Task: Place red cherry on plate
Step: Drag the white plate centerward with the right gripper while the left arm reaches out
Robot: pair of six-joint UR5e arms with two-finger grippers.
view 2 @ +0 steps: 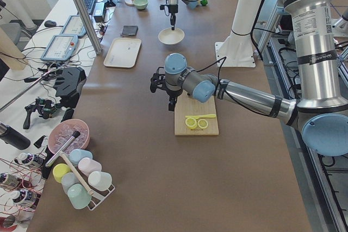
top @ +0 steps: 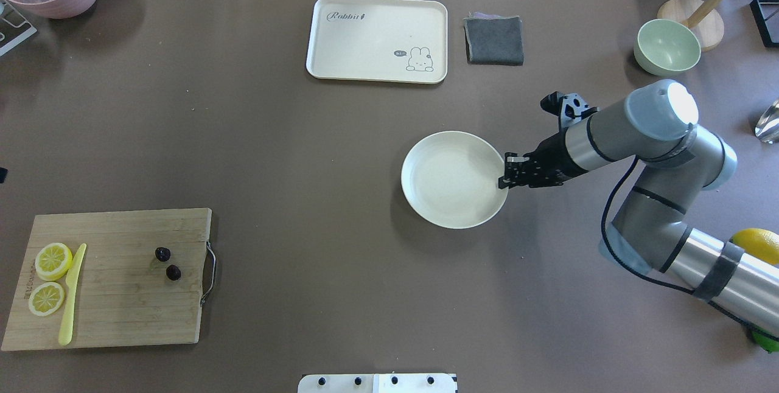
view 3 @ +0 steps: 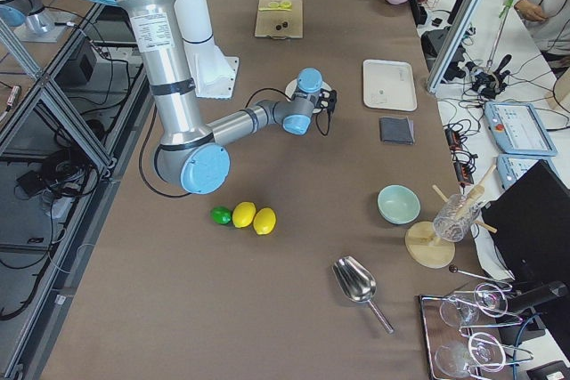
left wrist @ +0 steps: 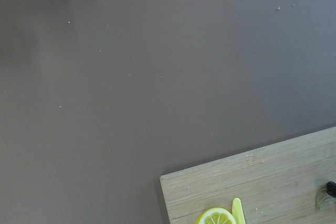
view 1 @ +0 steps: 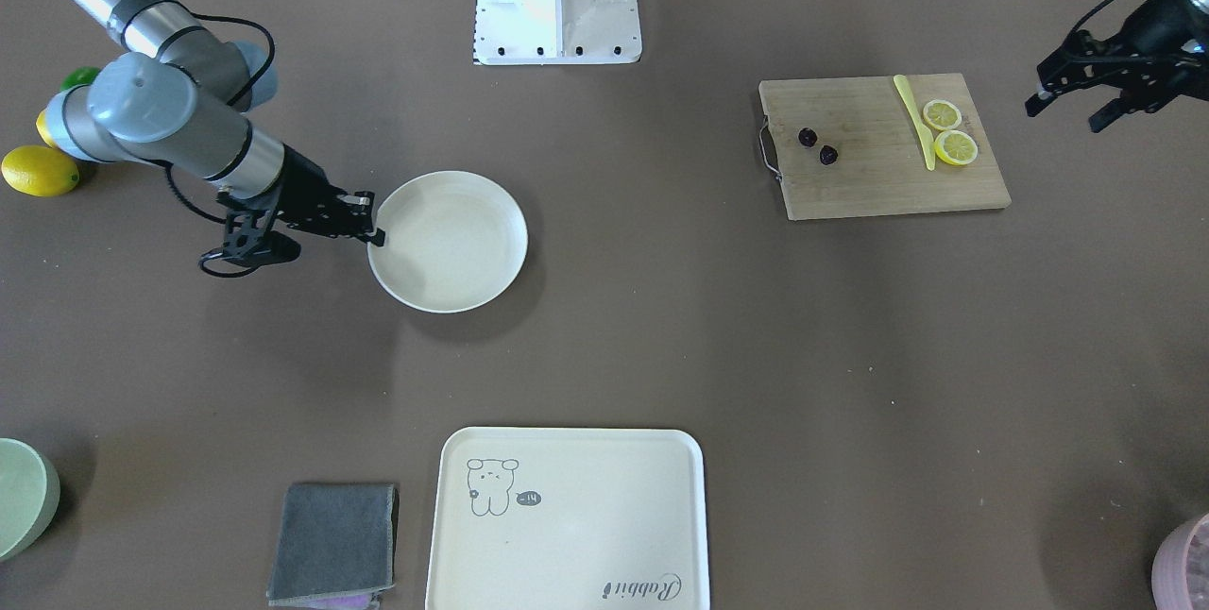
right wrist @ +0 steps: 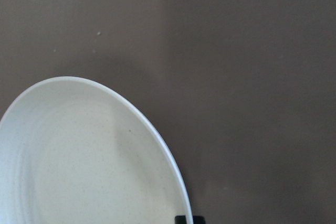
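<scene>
My left hand [view 1: 1064,116]: hovering beyond the cutting board's [top: 109,295] outer end, fingers spread, holding nothing.
Red cherry [top: 168,263]: lying on that board.
Plate [top: 453,198]: being moved mid-worktop [top: 304,156].
My right hand [top: 506,173]: reaching in low, fingers closed on the plate's rim.

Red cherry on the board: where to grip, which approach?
Likely from straight above, closing across one round fruit of the red cherry. It lies flat on the cutting board, both fruits slightly apart with bare wood around, leaving finger room; the stem looks too thin to pinch.
</scene>
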